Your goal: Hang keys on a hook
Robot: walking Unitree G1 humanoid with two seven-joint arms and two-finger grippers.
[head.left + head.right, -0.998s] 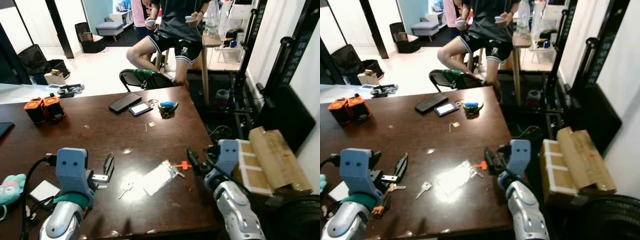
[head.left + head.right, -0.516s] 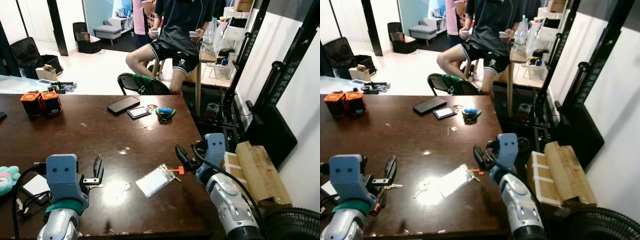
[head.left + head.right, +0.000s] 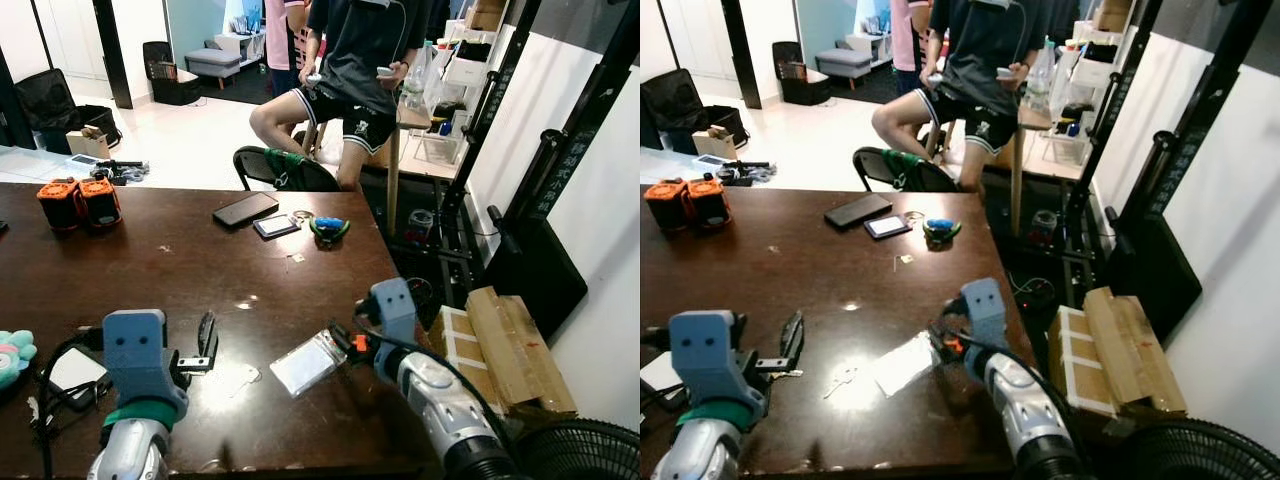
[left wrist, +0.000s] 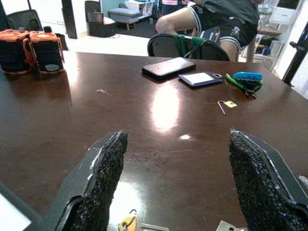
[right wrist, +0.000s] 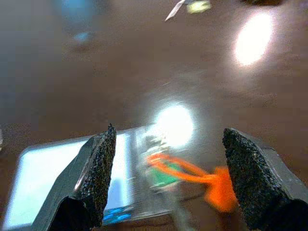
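Dark brown bench (image 3: 150, 270) seen from the head camera.

Right gripper (image 5: 166, 168) low over the bench near its right edge, jaws spread wide, fingers (image 5: 98, 168) on either side of an orange key tag (image 5: 219, 192) and a bunch of keys (image 5: 161, 175), not touching them. Keys lying flat on the bench, just beside a clear plastic card sleeve (image 3: 310, 362), right-hand side toward the near edge. Right wrist view blurred, so key detail hard to make out.

Left gripper (image 4: 175, 187) hovering over the near-left part of the bench, jaws spread, nothing between them. Loose silver key (image 3: 843, 378) flat on the bench just ahead of it, between the two grippers. Small brass piece (image 4: 127, 222) on the bench close under the left fingers.

Toward the far edge: black phone (image 3: 247, 208), second phone or card holder (image 3: 276, 226) beside it, blue-and-green object (image 3: 328, 226) next to that. Small tag with a pin (image 3: 299, 257) a bit nearer. Two orange-and-black blocks (image 3: 78, 203) near the far-left corner. Plush toy (image 3: 14, 355) and white device with cable (image 3: 70, 370) at the near-left edge.

Person (image 3: 365, 60) seated beyond the far edge, holding a phone. Cardboard boxes (image 3: 500, 340) on the floor right of the bench.
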